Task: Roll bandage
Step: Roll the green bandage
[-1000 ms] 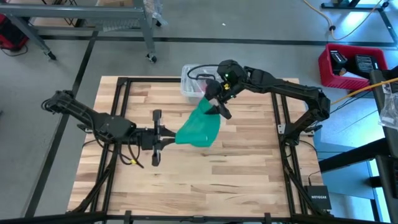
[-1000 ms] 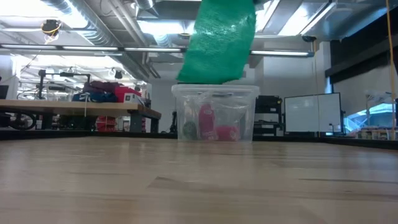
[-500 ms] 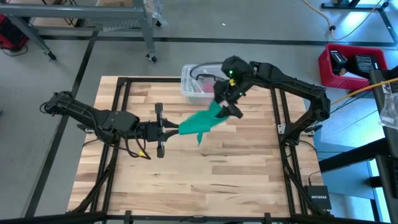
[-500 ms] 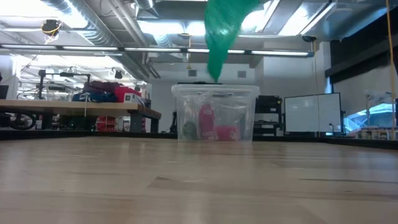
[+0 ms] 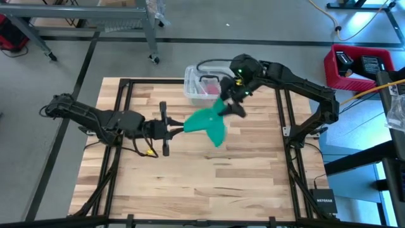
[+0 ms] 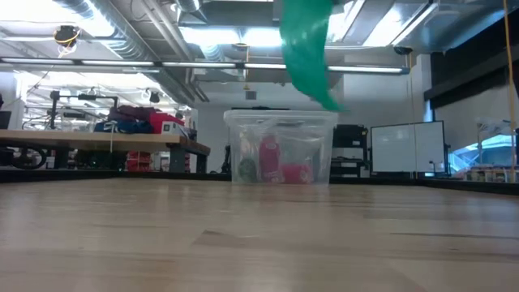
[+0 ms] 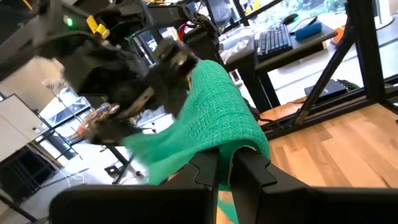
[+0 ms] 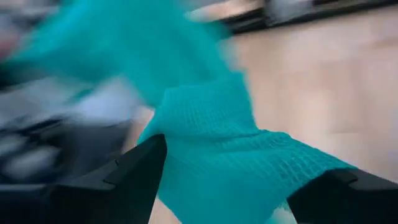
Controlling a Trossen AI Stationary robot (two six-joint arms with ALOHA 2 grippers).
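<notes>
The teal-green bandage [image 5: 205,121] hangs in the air between my two grippers, clear of the table. A loose flap [image 5: 218,136] droops from it. In the low view it hangs in from above [image 6: 308,49], in front of the tub. My left gripper [image 5: 179,128] is shut on its left end, over the table's middle. My right gripper [image 5: 228,107] is open around its far right end, beside the tub. In the right wrist view the fingers stand apart with bunched bandage [image 8: 217,155] filling the gap. My left gripper pinches the bandage's left end [image 7: 239,146] between its two fingers, coming level from the table's left. The fabric lies folded over the fingertips [image 7: 249,167] in several layers, clear of the table. My right gripper is open around the other end [image 8: 211,180], loose between its two fingers [image 8: 140,168], slanting down from the far right. That end is lifted clear.
A clear plastic tub [image 5: 201,85] with pink-red items stands at the table's far edge, just behind my right gripper; it also shows in the low view [image 6: 280,146]. Bare wood lies toward the near edge [image 5: 209,183]. A red bin [image 5: 357,66] stands off the table at the right.
My left gripper has gone a little toward the table's far edge and turned about its own axis. The bandage, a broad hanging sheet a second ago, has twisted narrow, and its loose flap has swung over to the right. My right gripper has shifted slightly right.
</notes>
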